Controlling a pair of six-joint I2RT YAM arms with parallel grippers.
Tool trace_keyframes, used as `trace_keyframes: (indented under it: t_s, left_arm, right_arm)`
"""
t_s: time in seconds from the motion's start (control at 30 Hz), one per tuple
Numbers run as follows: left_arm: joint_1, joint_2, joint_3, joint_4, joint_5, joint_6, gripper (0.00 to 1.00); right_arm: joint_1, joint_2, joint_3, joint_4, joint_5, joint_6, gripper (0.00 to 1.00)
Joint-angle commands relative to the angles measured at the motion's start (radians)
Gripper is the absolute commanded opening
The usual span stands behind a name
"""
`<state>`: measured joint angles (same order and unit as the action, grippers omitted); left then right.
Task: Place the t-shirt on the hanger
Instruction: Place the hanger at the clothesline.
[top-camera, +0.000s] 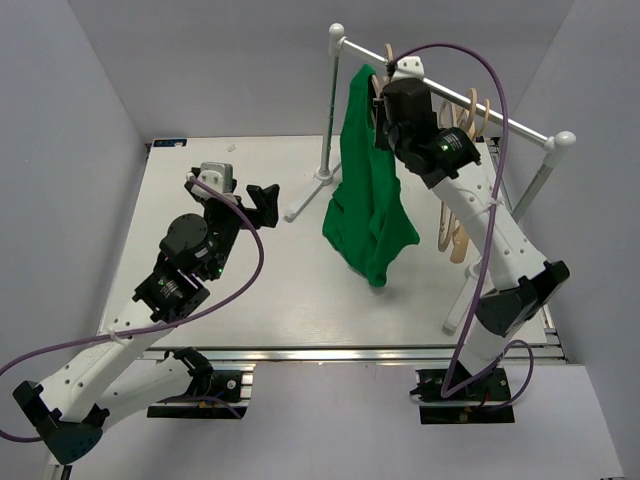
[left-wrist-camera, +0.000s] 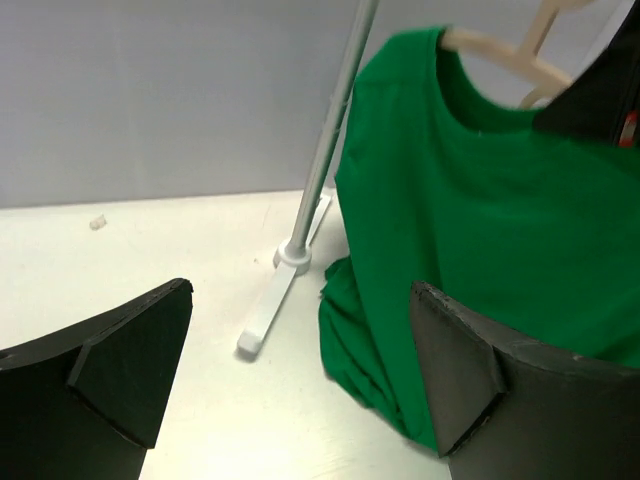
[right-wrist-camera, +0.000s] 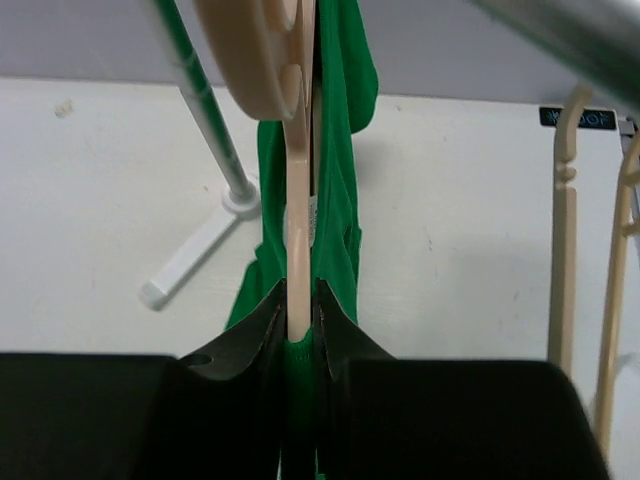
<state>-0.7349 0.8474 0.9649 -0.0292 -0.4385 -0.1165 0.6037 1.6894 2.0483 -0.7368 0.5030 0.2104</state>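
The green t-shirt (top-camera: 368, 190) hangs on a tan wooden hanger (top-camera: 388, 58) at the left end of the white rail, its lower end bunched on the table. My right gripper (top-camera: 384, 103) is shut on the hanger's arm (right-wrist-camera: 298, 230) where the shirt's shoulder covers it. The right wrist view shows the jaws (right-wrist-camera: 300, 318) pinching wood and green cloth (right-wrist-camera: 345, 200). My left gripper (top-camera: 236, 196) is open and empty, high over the table left of the shirt. In the left wrist view (left-wrist-camera: 300, 385) it faces the shirt (left-wrist-camera: 480, 230) and the hanger (left-wrist-camera: 500, 48).
The white rail (top-camera: 470, 100) stands on a post (top-camera: 328, 120) with a flat foot (left-wrist-camera: 268, 315). Several more tan hangers (top-camera: 458, 228) hang to the right of my right arm and two of them show in the right wrist view (right-wrist-camera: 563, 250). Grey walls close in the table.
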Motion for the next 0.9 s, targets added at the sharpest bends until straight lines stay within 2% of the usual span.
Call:
trace_keyframes:
  t_s: [0.0,0.3,0.63,0.7,0.77,0.8,0.83,0.87]
  left_arm:
    - [0.0,-0.001,-0.009,-0.04,-0.057,-0.041,0.98]
    - [0.0,-0.016,0.006,-0.129,-0.111,-0.098,0.98]
    - [0.0,-0.037,0.006,-0.218,-0.149,-0.172,0.98]
    - [0.0,-0.038,0.008,-0.224,-0.149,-0.181,0.98]
    - [0.0,-0.034,0.017,-0.235,-0.144,-0.181,0.98]
    - [0.0,-0.025,0.024,-0.244,-0.149,-0.186,0.98]
    - [0.0,-0.021,0.038,-0.262,-0.152,-0.192,0.98]
    - [0.0,-0.015,0.047,-0.271,-0.155,-0.199,0.98]
  right_arm:
    - [-0.002,0.024,0.11,0.191,0.014,0.067,0.0]
    - [-0.002,0.111,0.093,0.254,0.058,0.207,0.0]
    - [-0.001,0.118,-0.008,0.27,-0.063,0.245,0.0]
    - [0.001,0.095,-0.026,0.277,-0.124,0.224,0.1]
    - [0.011,0.076,-0.039,0.277,-0.124,0.212,0.24]
    - [0.014,0.058,-0.04,0.277,-0.126,0.201,0.4]
    - [0.016,0.047,-0.042,0.272,-0.13,0.196,0.47]
    - [0.019,0.036,-0.046,0.267,-0.145,0.187,0.87]
